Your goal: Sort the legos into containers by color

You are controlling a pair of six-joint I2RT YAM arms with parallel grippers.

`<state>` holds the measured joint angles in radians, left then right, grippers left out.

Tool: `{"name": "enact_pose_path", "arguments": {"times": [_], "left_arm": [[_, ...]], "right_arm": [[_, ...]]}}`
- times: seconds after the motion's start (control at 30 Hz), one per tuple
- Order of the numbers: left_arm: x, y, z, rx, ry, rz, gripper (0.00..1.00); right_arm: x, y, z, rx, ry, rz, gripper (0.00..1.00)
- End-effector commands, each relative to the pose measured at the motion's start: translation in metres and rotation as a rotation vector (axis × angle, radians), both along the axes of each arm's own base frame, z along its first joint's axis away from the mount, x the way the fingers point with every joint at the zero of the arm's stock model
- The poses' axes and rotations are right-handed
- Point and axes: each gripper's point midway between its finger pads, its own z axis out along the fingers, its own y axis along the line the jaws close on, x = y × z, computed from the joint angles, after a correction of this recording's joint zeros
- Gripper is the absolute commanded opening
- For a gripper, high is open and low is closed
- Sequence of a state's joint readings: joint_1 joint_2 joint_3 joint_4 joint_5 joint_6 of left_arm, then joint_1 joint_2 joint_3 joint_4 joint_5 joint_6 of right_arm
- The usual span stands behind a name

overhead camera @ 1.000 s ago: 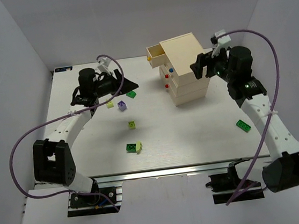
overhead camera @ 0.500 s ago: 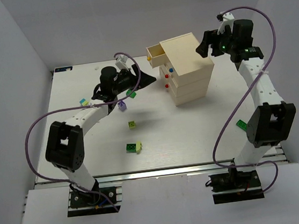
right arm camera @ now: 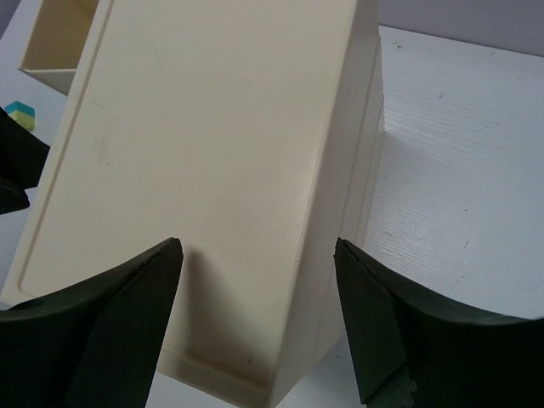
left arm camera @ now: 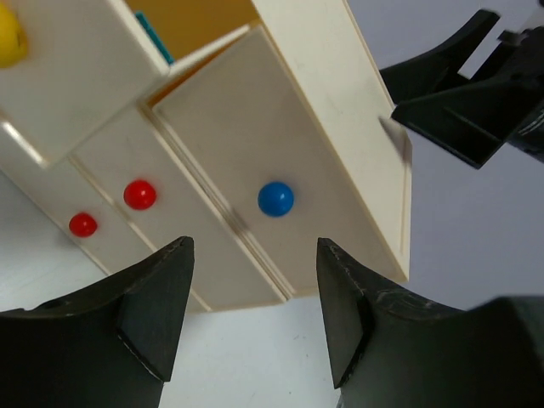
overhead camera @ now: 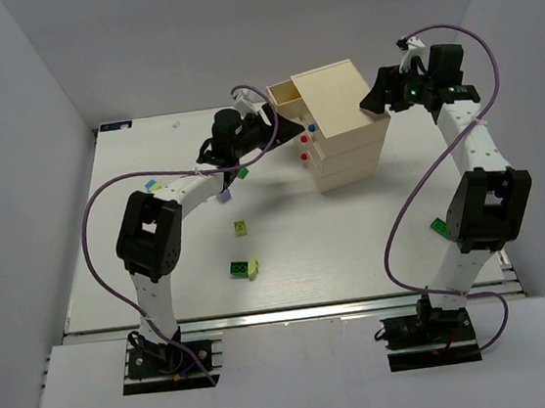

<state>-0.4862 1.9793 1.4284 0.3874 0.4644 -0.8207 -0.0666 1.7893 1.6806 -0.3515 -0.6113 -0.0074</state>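
The cream three-tier chest (overhead camera: 342,122) stands at the back, its top left drawer (overhead camera: 283,94) pulled out. My left gripper (overhead camera: 289,129) is open and empty just in front of the drawer fronts. In the left wrist view my left gripper (left arm camera: 253,246) faces the blue knob (left arm camera: 275,198) with the red knobs (left arm camera: 139,194) beside it. My right gripper (overhead camera: 376,94) is open and empty above the chest's right top corner, and in the right wrist view my right gripper (right arm camera: 257,246) hangs over the chest top (right arm camera: 195,161). Legos lie on the table: green (overhead camera: 240,172), purple (overhead camera: 222,197), green (overhead camera: 241,227), green with a pale one (overhead camera: 243,266).
Another green lego (overhead camera: 440,227) lies at the right beside the right arm. A blue-and-yellow piece (overhead camera: 152,186) sits at the left. Purple cables loop from both arms. White walls enclose the table on three sides.
The left arm has stretched right, bringing its gripper from the table's left up to the chest front. The right arm has swung back to the chest's right top corner.
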Motion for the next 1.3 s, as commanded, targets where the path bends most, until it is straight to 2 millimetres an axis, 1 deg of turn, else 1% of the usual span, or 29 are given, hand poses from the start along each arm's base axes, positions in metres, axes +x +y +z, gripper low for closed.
{"name": "enact_pose_path", "arguments": {"times": [0.0, 0.03, 0.1, 0.13, 0.2, 0.23, 0.27, 0.47, 0.5, 0.53, 0.63, 0.73, 0.8, 0.83, 0.9, 1.07, 1.1, 1.27], "left_arm": [[0.011, -0.007, 0.026, -0.032, -0.041, 0.016, 0.69], [0.01, -0.013, 0.025, -0.03, -0.038, 0.008, 0.69], [0.016, -0.016, 0.023, -0.026, -0.034, 0.011, 0.69], [0.016, -0.022, 0.029, -0.033, -0.043, 0.002, 0.69], [0.018, -0.024, 0.022, -0.025, -0.025, -0.001, 0.69], [0.019, -0.024, 0.024, -0.027, -0.027, 0.002, 0.69], [0.016, -0.029, 0.021, -0.028, -0.022, -0.007, 0.69], [0.015, -0.037, 0.013, -0.036, 0.007, -0.023, 0.69], [0.015, -0.037, 0.014, -0.04, 0.007, -0.023, 0.69], [0.012, -0.042, 0.013, -0.04, 0.009, -0.031, 0.68], [0.013, -0.043, 0.012, -0.056, 0.019, -0.03, 0.67], [0.013, -0.044, 0.013, -0.082, 0.025, -0.028, 0.64], [0.014, -0.044, 0.014, -0.105, 0.028, -0.023, 0.64], [0.012, -0.043, 0.011, -0.109, 0.035, -0.022, 0.63], [0.012, -0.044, 0.014, -0.133, 0.035, -0.023, 0.6], [0.014, -0.048, 0.011, -0.164, 0.048, -0.034, 0.55], [0.01, -0.053, 0.011, -0.169, 0.054, -0.044, 0.55], [0.009, -0.053, 0.008, -0.183, 0.06, -0.049, 0.53]], "right_arm": [[0.007, 0.0, 0.008, 0.028, -0.019, 0.038, 0.77], [0.007, 0.001, 0.003, 0.036, -0.006, 0.047, 0.74], [0.008, 0.001, -0.005, 0.042, 0.013, 0.052, 0.72], [0.008, 0.003, -0.007, 0.047, 0.016, 0.061, 0.71], [0.007, 0.003, -0.014, 0.052, 0.033, 0.065, 0.7], [0.007, 0.003, -0.014, 0.055, 0.032, 0.067, 0.69], [0.006, 0.002, -0.017, 0.056, 0.038, 0.066, 0.69], [0.007, 0.0, -0.02, 0.081, 0.057, 0.048, 0.66], [0.008, 0.0, -0.021, 0.082, 0.06, 0.048, 0.65], [0.007, 0.0, -0.021, 0.082, 0.06, 0.05, 0.65], [0.007, 0.0, -0.021, 0.081, 0.061, 0.049, 0.63], [0.005, 0.0, -0.025, 0.084, 0.067, 0.053, 0.6], [0.005, 0.0, -0.025, 0.084, 0.065, 0.052, 0.6], [0.004, 0.001, -0.027, 0.085, 0.07, 0.054, 0.6], [0.004, 0.001, -0.03, 0.086, 0.074, 0.055, 0.59], [0.003, 0.001, -0.031, 0.085, 0.078, 0.054, 0.58], [0.002, 0.001, -0.031, 0.084, 0.077, 0.055, 0.58], [0.001, 0.0, -0.033, 0.082, 0.081, 0.051, 0.57]]}}
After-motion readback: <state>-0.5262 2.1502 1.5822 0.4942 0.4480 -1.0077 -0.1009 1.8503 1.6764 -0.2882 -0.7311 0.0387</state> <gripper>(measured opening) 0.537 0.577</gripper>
